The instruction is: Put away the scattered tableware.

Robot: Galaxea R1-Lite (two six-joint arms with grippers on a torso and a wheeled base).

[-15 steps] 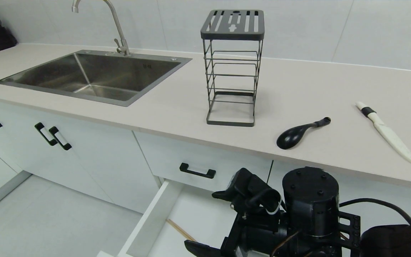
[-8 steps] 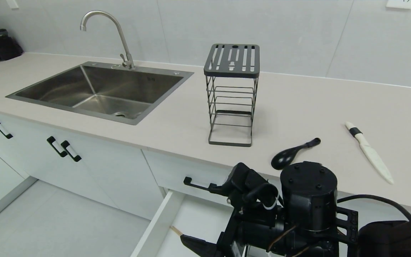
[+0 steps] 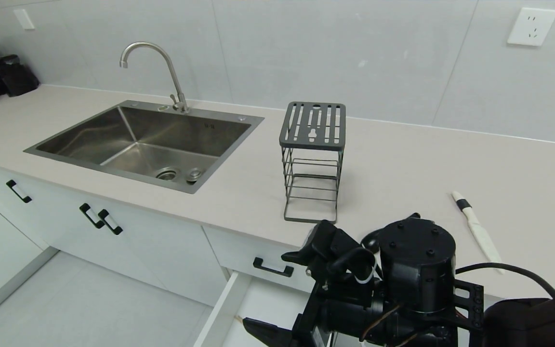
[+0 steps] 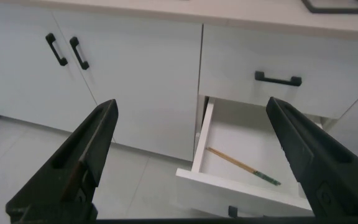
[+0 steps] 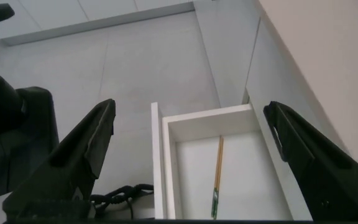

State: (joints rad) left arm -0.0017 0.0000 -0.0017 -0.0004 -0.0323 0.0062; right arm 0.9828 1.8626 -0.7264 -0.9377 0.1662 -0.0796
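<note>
While both grippers hang below the counter's edge, we find the tableware in two places. Our left gripper (image 4: 191,158) has its fingers spread wide with nothing between them, and beyond it is the open drawer (image 4: 201,146), where a pair of chopsticks lies. Our right gripper (image 5: 191,162) is likewise spread wide and empty above that drawer. In the head view a white knife (image 3: 477,232) with a black band lies flat on the countertop (image 3: 403,164) at the right of the frame, well apart from the wire rack (image 3: 312,159) standing upright at mid-frame. Only the handle tip and part of the bowl of the black spoon (image 3: 415,216) show behind the arm at lower right. We see the sink (image 3: 109,171) and faucet (image 3: 172,79) at upper left.
</note>
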